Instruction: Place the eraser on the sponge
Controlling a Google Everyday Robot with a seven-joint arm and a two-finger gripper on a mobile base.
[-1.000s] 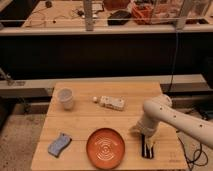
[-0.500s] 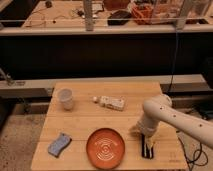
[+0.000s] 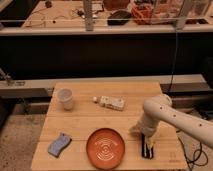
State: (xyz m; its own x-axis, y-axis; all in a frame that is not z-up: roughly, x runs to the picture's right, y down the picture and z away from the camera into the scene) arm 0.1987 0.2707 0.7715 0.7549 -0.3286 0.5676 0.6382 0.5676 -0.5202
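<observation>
1. The white arm [image 3: 165,114] comes in over the right edge of the wooden tabletop [image 3: 85,122]. It bends down toward the near right corner.
2. The gripper [image 3: 146,139] is down low over the near right part of the tabletop, between the orange plate [image 3: 105,148] and the right edge, pointing at the wood.
3. Right at its tip lies the eraser [image 3: 146,151], a small dark block with a pale stripe. It lies lengthwise toward the near edge, close to the near right corner.
4. Gripper and eraser run together into one dark shape here, so I cannot tell whether the gripper is clamped on the eraser or released.
5. Over on the other side is the sponge [image 3: 59,144], blue-grey with wavy sides. It lies flat by the near left corner, well apart from the eraser, and the eraser is not on it.
6. The orange plate sits between the two, at the middle of the near edge. It is round, with pale rings on its face. The sponge is clear of its left rim and the eraser is just beside its right rim.
7. Toward the far left corner, a pale cup [image 3: 65,98] stands upright with its mouth open to the top.
8. Near the middle of the tabletop, toward the far edge, a whitish bottle [image 3: 112,103] lies on its side.
9. The bottle's white cap is at its left end, toward the cup.
</observation>
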